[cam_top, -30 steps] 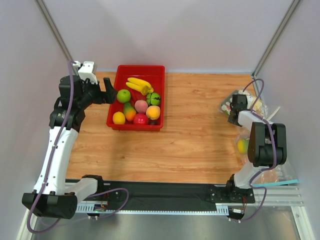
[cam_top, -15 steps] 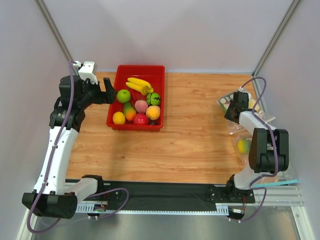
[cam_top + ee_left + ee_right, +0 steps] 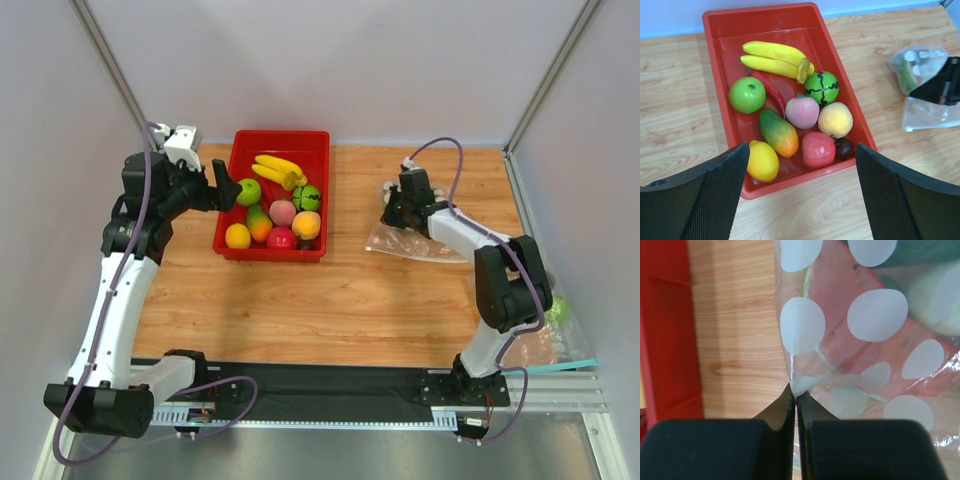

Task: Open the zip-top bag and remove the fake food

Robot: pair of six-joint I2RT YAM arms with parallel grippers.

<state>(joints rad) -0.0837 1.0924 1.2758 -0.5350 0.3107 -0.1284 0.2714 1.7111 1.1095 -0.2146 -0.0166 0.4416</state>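
Note:
The zip-top bag [image 3: 412, 240], clear with white dots, lies on the wooden table right of the red tray. My right gripper [image 3: 398, 207] is shut on its edge. In the right wrist view the closed jaws [image 3: 795, 391] pinch the plastic rim of the bag [image 3: 875, 315]. Inside it I see a dark green cucumber [image 3: 920, 251] and a pale piece [image 3: 935, 295]. The left wrist view also shows the bag [image 3: 917, 65] with the right gripper on it. My left gripper [image 3: 225, 190] is open and empty, above the tray's left side [image 3: 801, 146].
The red tray [image 3: 235, 150] holds bananas [image 3: 280, 170], a green apple [image 3: 248, 191] and several other toy fruits. A plain clear bag [image 3: 545, 340] with coloured pieces lies at the near right edge. Grey walls enclose the table on three sides.
My right arm has swung left from the table's right edge, dragging the dotted bag toward the middle of the table. The left arm has barely moved.

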